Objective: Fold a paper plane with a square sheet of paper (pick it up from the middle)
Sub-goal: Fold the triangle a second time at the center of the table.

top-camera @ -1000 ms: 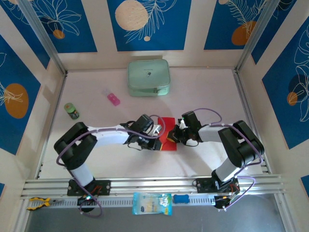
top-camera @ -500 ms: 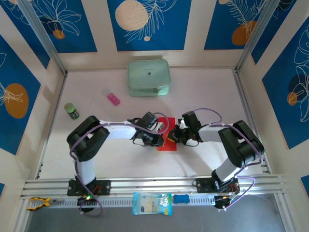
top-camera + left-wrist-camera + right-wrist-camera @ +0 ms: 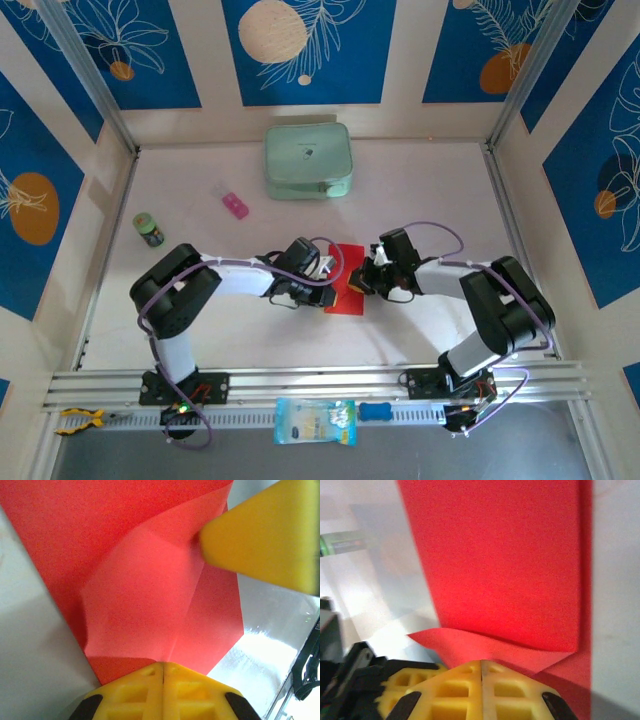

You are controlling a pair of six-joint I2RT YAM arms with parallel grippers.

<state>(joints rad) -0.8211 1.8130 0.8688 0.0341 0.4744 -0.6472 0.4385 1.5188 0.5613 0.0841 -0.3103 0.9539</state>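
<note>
Flanking the square sheet of paper [image 3: 346,265] mid-tabletop [image 3: 430,190].
Matte red, creased flaps; my left jaws and right jaws both pressed together.

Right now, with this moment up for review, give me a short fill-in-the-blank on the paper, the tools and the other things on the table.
1. The sheet of paper where both tools meet is ___ in colour.
2. The left tool and the right tool are both ___ (open or shut).
3. In the top view, the green case appears ___ the paper (above or below).
4. In the top view, the pink block sits to the case's ___ (left or right).

Missing words: red; shut; above; left.
</note>
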